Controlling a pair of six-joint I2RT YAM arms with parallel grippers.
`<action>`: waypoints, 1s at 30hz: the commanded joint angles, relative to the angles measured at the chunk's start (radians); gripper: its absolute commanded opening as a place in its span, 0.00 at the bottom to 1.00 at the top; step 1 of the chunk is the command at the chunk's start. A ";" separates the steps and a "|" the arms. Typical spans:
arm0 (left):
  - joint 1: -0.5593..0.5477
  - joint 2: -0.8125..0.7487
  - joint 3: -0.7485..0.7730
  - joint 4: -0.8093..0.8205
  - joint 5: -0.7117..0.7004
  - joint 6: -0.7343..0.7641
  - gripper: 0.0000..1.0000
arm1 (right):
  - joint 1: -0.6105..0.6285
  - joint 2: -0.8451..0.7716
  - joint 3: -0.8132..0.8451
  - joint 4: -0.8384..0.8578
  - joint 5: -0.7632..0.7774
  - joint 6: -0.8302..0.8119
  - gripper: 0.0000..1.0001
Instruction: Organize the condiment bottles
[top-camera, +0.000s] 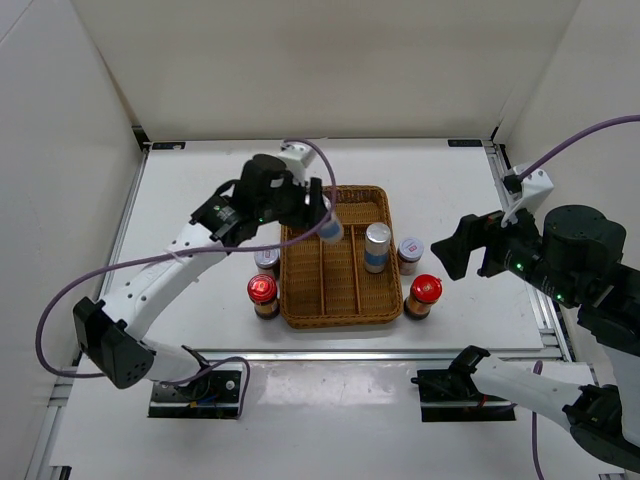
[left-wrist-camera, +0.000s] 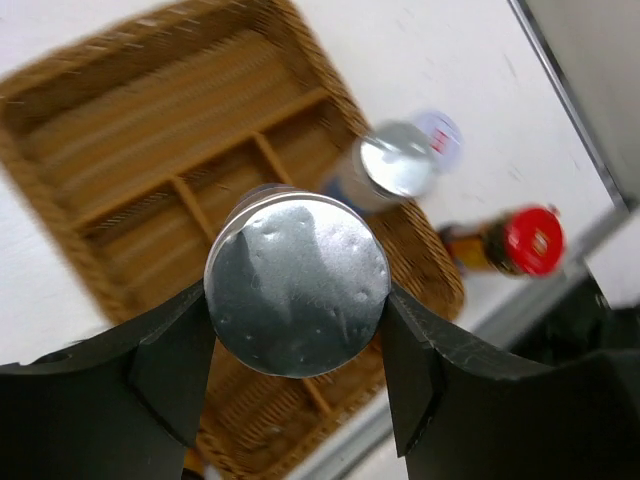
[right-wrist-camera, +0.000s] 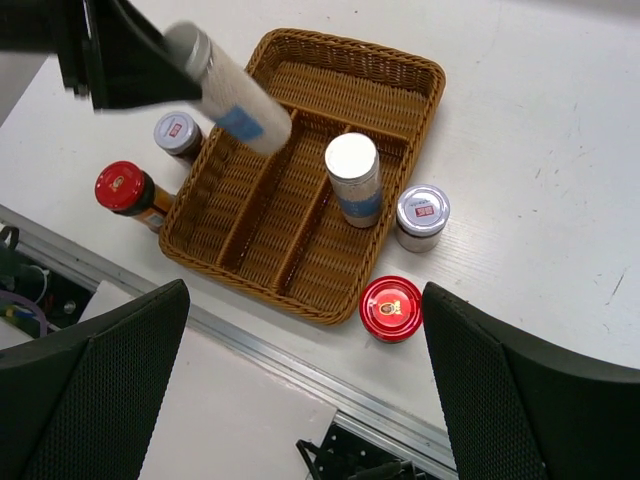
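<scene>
My left gripper (top-camera: 318, 212) is shut on a tall silver-capped bottle (top-camera: 330, 227) with a white-blue label and holds it tilted above the wicker tray (top-camera: 335, 316); its cap is in the middle of the left wrist view (left-wrist-camera: 297, 283). The other tall silver-capped bottle (top-camera: 377, 247) stands in the tray's right compartment. A short brown jar (top-camera: 411, 254) and a red-capped bottle (top-camera: 424, 294) stand just right of the tray. Another short jar (top-camera: 266, 261) and red-capped bottle (top-camera: 263, 294) stand just left of it. My right gripper (top-camera: 455, 246) is open and empty, raised right of the tray.
The tray has long compartments and a cross compartment at the far end (right-wrist-camera: 350, 90). White walls enclose the table. A metal rail (top-camera: 350, 356) runs along the near edge.
</scene>
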 joint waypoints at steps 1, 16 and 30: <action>-0.119 -0.030 0.031 0.034 0.029 -0.002 0.11 | 0.001 -0.002 0.011 0.008 0.030 0.013 1.00; -0.355 0.138 0.040 0.109 -0.031 -0.005 0.11 | 0.001 -0.011 0.011 -0.001 0.049 0.013 1.00; -0.378 0.328 0.135 0.119 -0.051 -0.058 0.31 | 0.001 -0.040 -0.010 -0.029 0.058 0.031 1.00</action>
